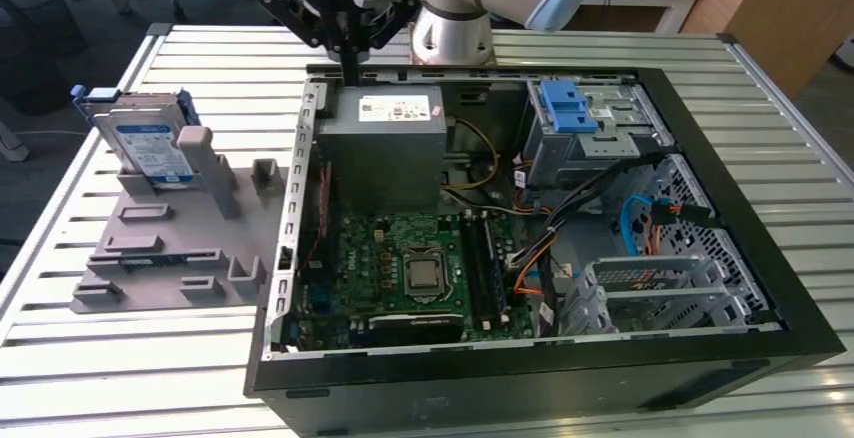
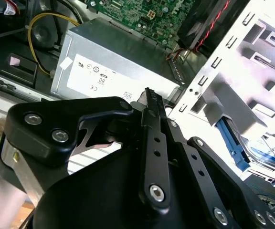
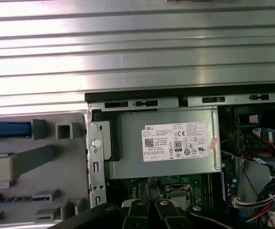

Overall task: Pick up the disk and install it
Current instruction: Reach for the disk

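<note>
The claw (image 1: 350, 74) is clenched on nothing: its fingertips are seen pressed together in the exterior view. It is hung point-down over the rear edge of the open computer case (image 1: 534, 383), just above the power supply (image 1: 387, 148). No contact with either is seen.

The disk (image 1: 144, 143) is located outside the case, well apart from the claw, toward the exterior view's left. It is stood upright on edge in the grey slotted stand (image 1: 160, 253), which is laid on the bench (image 1: 120, 378) beside the case. Its blue bracket is seen around its edges.

Step in hand: the approach to the pick-up, judged to be at its start. The disk is not yet grasped and nothing is installed, so the task is judged to be barely begun.

Requirements for the grasp:
- The claw must be released before contact.
- It must be carried sideways clear of the case wall.
- It must be aligned over the upper edge of the disk, so that the flat faces are taken between the fingers.
- A straight upward lift is advised, since the disk is seated in a slot and a tilted pull could bind it or tip the stand.

The drive cage (image 1: 587, 123) with its blue latch, at the far corner of the case, is judged to be the likely seat.
</note>
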Tool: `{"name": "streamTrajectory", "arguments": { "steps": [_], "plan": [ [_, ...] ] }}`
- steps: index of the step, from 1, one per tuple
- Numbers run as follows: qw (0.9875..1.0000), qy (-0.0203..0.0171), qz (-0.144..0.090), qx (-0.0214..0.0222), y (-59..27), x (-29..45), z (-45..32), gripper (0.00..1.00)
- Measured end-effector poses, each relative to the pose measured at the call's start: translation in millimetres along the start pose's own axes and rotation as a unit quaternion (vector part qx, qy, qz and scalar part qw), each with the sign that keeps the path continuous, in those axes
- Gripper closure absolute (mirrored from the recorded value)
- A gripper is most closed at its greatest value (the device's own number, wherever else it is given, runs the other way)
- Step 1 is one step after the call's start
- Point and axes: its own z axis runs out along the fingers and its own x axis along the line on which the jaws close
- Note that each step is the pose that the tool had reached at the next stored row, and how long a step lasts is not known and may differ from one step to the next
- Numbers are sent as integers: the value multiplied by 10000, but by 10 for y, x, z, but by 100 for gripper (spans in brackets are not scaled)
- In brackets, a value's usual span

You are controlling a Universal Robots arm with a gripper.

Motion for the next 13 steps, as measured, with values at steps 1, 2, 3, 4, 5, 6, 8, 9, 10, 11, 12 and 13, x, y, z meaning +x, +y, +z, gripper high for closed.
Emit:
{"name": "streamTrajectory", "arguments": {
  "steps": [1,2,3,4,5,6,8,9,10,11,12,13],
  "plan": [
    [10000,0,0,0,0,14,0,89],
    [10000,0,1,0,0,27,0,89],
    [10000,0,1,0,1,41,0,89],
    [10000,0,1,0,1,54,-1,89],
    [10000,0,1,0,2,67,-1,89],
    [10000,0,1,0,2,80,-1,89],
    [10000,0,0,0,3,107,-2,89],
    [10000,0,0,0,3,120,-2,89],
    [10000,0,0,0,4,133,-2,89],
    [10000,0,0,0,5,146,-2,89],
    [10000,0,0,0,5,158,-2,89],
    [10000,0,1,0,6,170,-2,89]
  ]
}}
